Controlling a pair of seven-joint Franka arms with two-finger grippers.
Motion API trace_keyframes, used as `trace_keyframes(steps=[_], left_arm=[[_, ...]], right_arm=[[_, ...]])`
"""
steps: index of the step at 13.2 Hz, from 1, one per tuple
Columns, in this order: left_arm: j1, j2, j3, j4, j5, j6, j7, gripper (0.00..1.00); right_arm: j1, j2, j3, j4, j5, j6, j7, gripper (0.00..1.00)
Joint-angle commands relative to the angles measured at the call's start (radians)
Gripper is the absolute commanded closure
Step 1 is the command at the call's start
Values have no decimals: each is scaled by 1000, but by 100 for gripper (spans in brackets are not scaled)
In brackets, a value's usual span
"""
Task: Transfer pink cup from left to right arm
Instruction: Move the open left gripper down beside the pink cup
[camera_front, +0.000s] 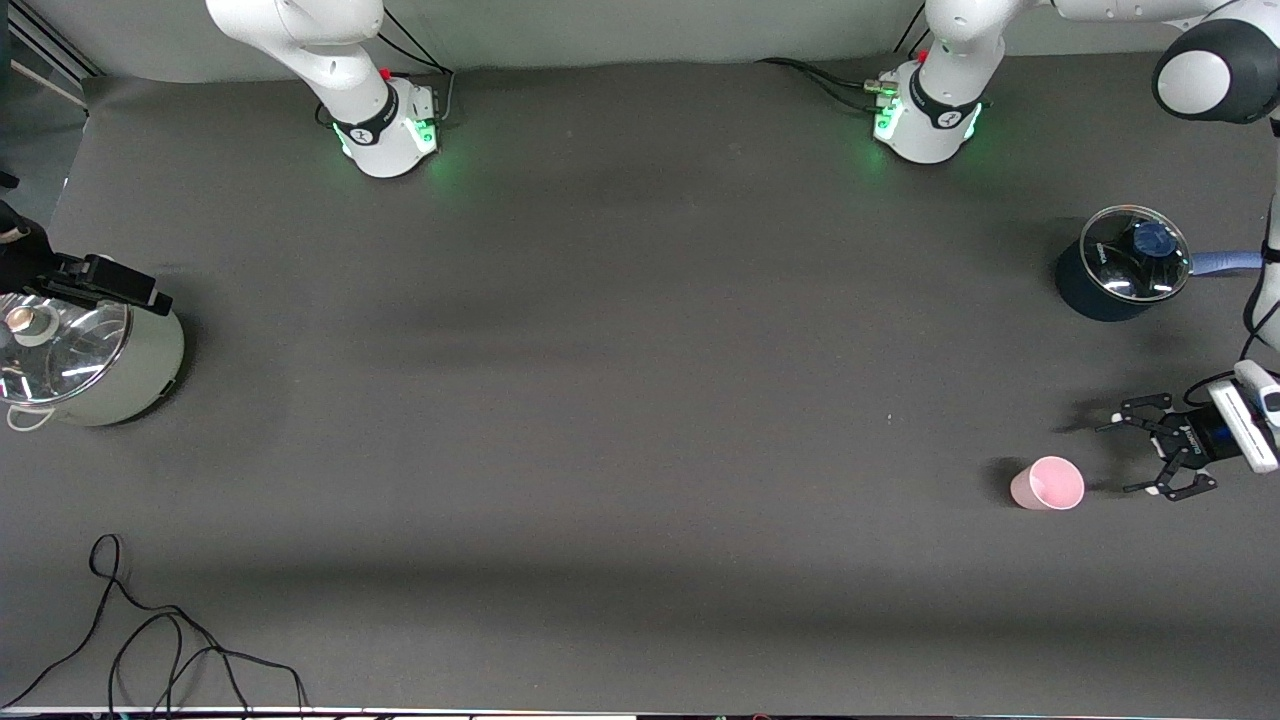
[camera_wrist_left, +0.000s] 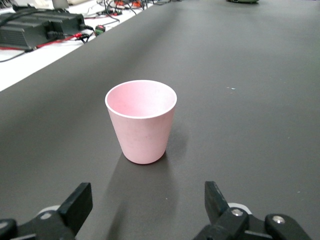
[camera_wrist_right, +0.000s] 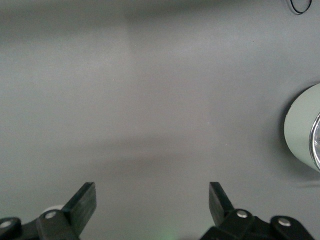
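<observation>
The pink cup stands upright and empty on the dark table near the left arm's end. It also shows in the left wrist view. My left gripper, a black linkage claw, lies low beside the cup, pointing at it, a short gap away. It is open and empty, and its fingertips stand wide apart short of the cup. My right gripper is open and empty, held high over bare table. It shows at the left edge of the front view.
A dark blue pot with a glass lid stands farther from the front camera than the cup. A pale green pot with a glass lid stands at the right arm's end, also in the right wrist view. A black cable lies near the front edge.
</observation>
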Motion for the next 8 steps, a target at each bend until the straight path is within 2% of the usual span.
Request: trace_keyframes(steps=[1, 4, 8], left_arm=[[24, 45, -10, 33, -47, -28, 66, 0], [40, 68, -26, 33, -52, -30, 72, 0], [91, 116, -92, 32, -65, -31, 94, 0]], right_arm=[[2, 3, -6, 13, 3, -12, -21, 0], [-1, 3, -6, 13, 3, -12, -21, 0], [-1, 3, -6, 13, 3, -12, -22, 0]])
